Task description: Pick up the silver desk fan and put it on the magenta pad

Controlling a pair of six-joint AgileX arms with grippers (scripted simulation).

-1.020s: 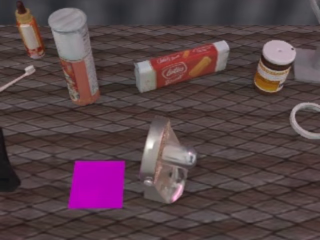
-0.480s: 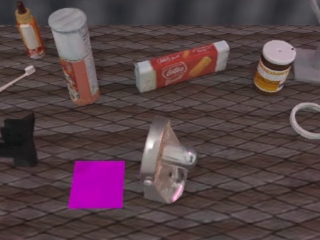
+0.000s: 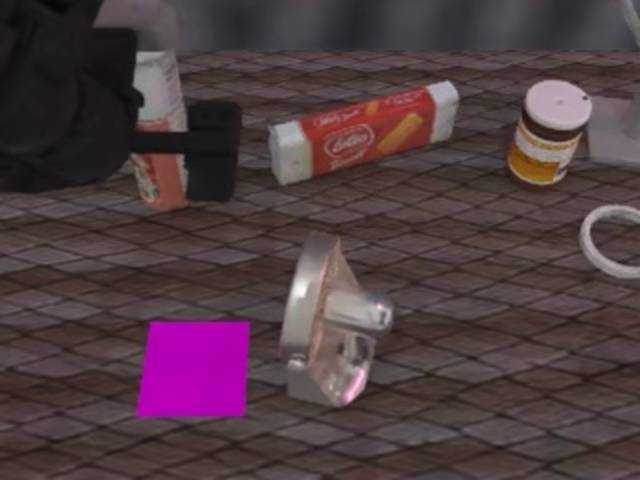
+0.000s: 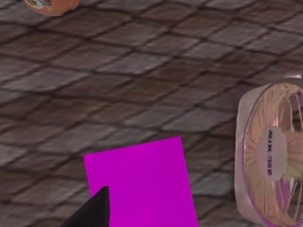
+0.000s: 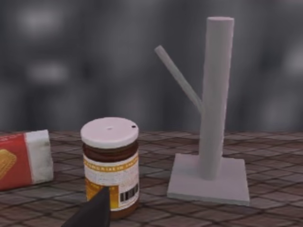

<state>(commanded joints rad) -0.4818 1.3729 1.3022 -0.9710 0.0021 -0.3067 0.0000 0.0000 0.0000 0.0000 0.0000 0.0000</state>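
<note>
**Fan unheld, left gripper high over the far-left clutter**

Nearest me on the table lie the pad (image 3: 194, 368) and, just beside it on its right, the fan (image 3: 330, 322). The fan rests tilted on its base, its grille edge toward the pad and the cone and motor stub pointing right. Nothing touches it. In the left wrist view the pad (image 4: 142, 184) and the fan's grille (image 4: 272, 153) sit close together with a strip of bare table between.

My worry is the grasp. The fan is shiny, rounded and already leaning; I judge that a pinch on the cone could slip or roll it, and a push from the wrong side could shove it onto the pad crooked or knock it flat. The pad is thin, so a dragged fan might carry it along.

Farther back, my left gripper (image 3: 205, 150) hangs in front of the tall can (image 3: 160, 130), well apart from the fan. Its fingers look spread and grasp nothing. A careless descent from there could clip the can or the biscuit pack (image 3: 365, 130).

My right gripper is out of the top view; I cannot tell its state.
</note>
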